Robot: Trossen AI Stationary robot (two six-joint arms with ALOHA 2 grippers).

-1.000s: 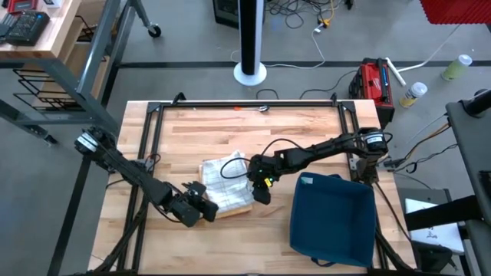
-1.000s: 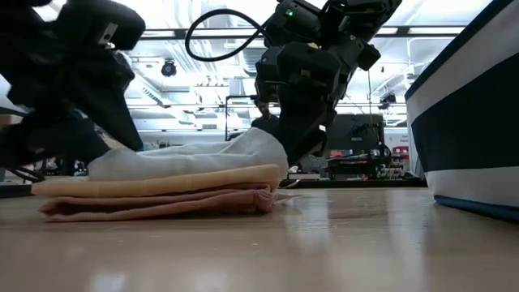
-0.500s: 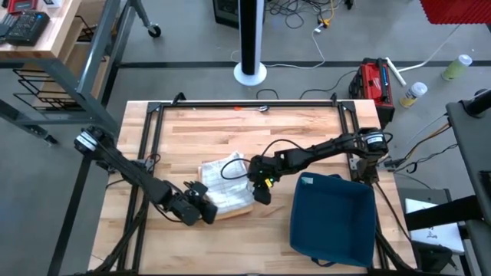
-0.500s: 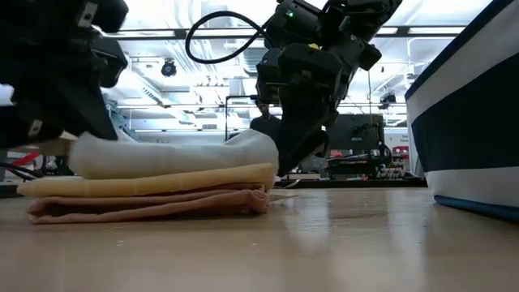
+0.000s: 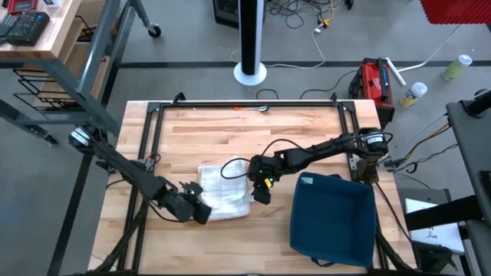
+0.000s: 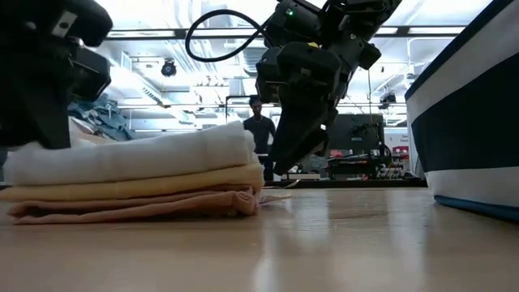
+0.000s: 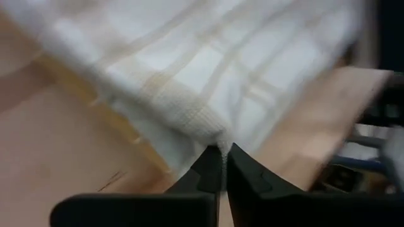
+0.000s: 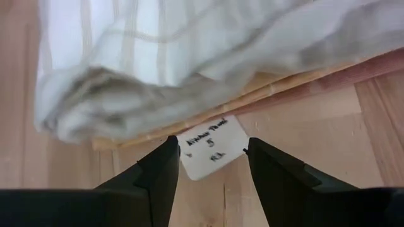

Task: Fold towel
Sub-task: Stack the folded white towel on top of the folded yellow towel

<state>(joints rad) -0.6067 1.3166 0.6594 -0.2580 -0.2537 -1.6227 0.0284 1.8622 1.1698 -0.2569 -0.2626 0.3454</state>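
high view is showing my left pincer [image 5: 201,214] clamping together on a corner of the white towel [image 5: 222,192] lying atop the stack on the worktop [image 5: 230,134], my right pincer [image 5: 261,192] standing apart beside it, so i am judging the folding mostly done, pending tidying.

Robotics lab, framed wooden table [image 5: 230,130], floor cables [image 5: 307,15], red toolbox [image 5: 376,80]

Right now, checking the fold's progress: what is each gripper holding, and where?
Left gripper pinches the white towel at its corner; right gripper holds nothing, open beside the stack.
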